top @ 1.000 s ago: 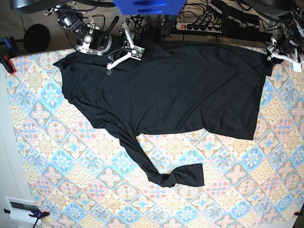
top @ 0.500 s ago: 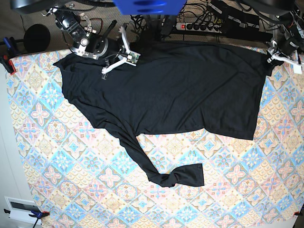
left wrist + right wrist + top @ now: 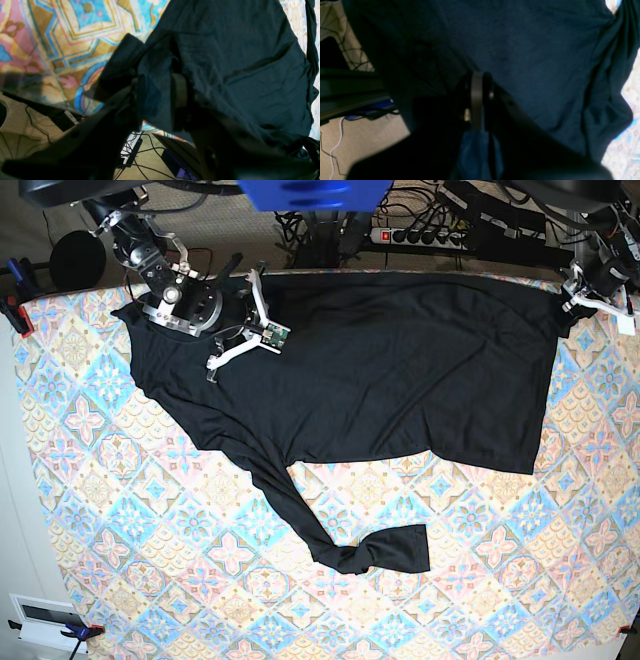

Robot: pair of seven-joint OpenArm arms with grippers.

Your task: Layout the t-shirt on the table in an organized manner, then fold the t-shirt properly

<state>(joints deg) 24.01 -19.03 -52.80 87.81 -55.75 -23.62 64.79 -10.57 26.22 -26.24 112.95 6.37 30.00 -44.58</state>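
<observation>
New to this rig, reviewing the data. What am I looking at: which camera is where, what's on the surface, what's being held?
It is a two-arm robot. One picture looks straight down from overhead; the other two come from cameras mounted on each wrist, looking along the fingers.

On the table, covered in a pastel tile-pattern cloth, a black t-shirt lies mostly spread out, with one twisted sleeve trailing toward the near edge.

The right gripper, on the overhead picture's left, is shut on the shirt near one far corner; its wrist camera shows fabric pinched between the fingers. The left gripper, at the opposite far corner, is partly open and holds nothing.
</observation>
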